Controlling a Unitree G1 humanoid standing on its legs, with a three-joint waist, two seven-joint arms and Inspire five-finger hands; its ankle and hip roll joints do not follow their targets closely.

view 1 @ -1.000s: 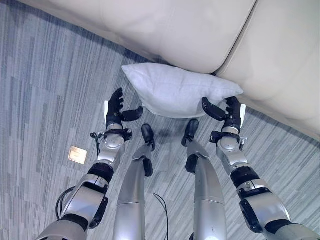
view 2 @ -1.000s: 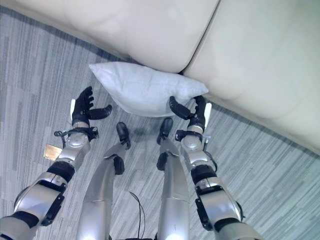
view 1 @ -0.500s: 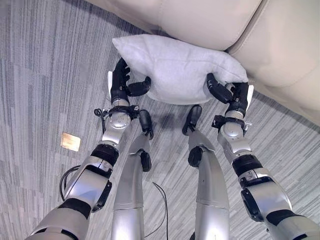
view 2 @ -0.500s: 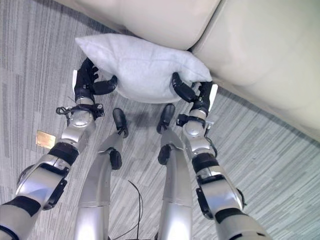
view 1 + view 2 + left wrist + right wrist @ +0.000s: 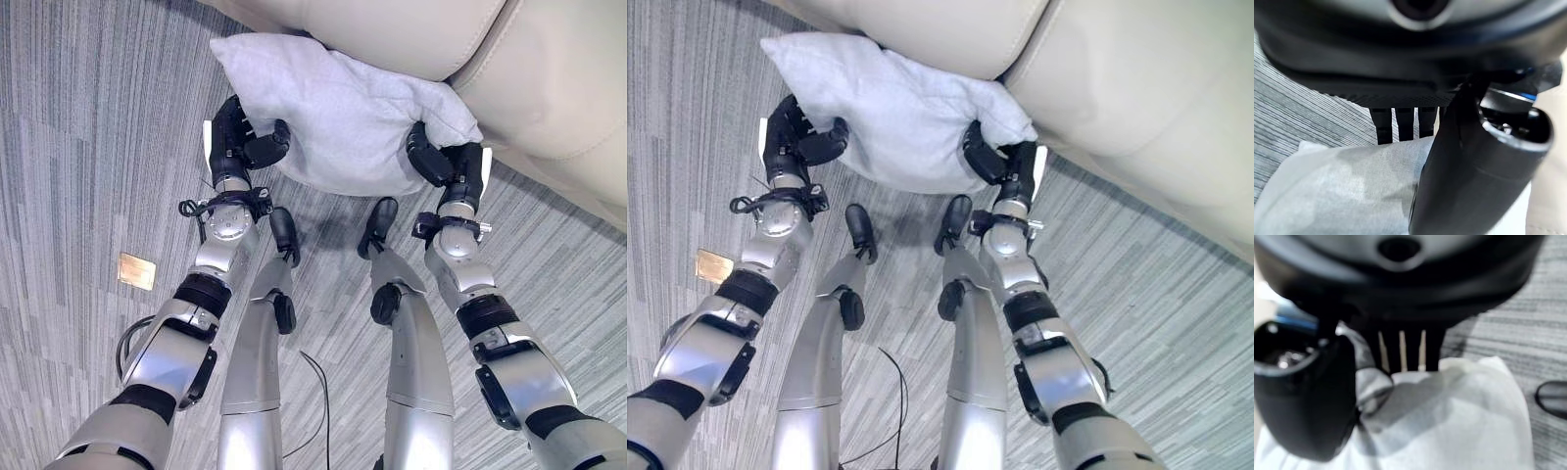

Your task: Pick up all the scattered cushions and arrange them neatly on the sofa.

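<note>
Grasping cushion (image 5: 338, 113) close to sofa (image 5: 549, 78)

cushion (image 5: 338, 117) | pale grey-white, plump | against cream sofa (image 5: 549, 69) front

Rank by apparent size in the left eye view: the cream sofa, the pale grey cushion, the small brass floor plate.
1. Cream sofa, largest.
2. Pale grey cushion.
3. Small brass floor plate, smallest.
</note>
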